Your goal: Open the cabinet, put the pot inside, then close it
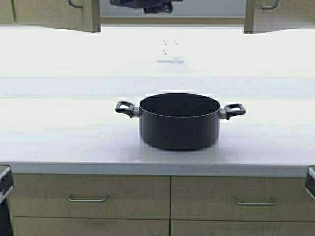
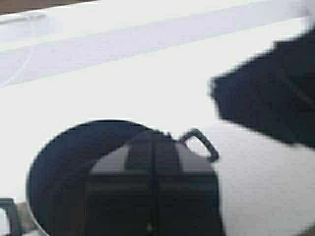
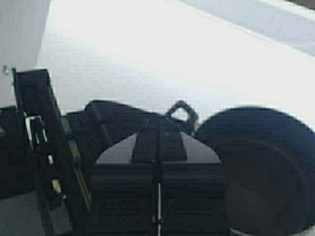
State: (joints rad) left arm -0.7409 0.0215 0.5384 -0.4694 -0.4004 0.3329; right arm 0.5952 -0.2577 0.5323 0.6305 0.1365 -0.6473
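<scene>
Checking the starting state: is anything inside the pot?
The pot on the countertop looks empty in the wrist views; the left gripper covers part of its interior, so that part is unseen.

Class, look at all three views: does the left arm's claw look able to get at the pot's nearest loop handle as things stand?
Probably yes. The left claw, fingers together, sits above the pot, which stands alone on the countertop. Nothing covers the handle; the claw would need to open first.

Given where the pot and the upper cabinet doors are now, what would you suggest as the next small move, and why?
Probably lower one arm toward a pot handle: both doors look open, the pot sits untouched on the counter, and both grippers, left and right, look shut and empty.
</scene>
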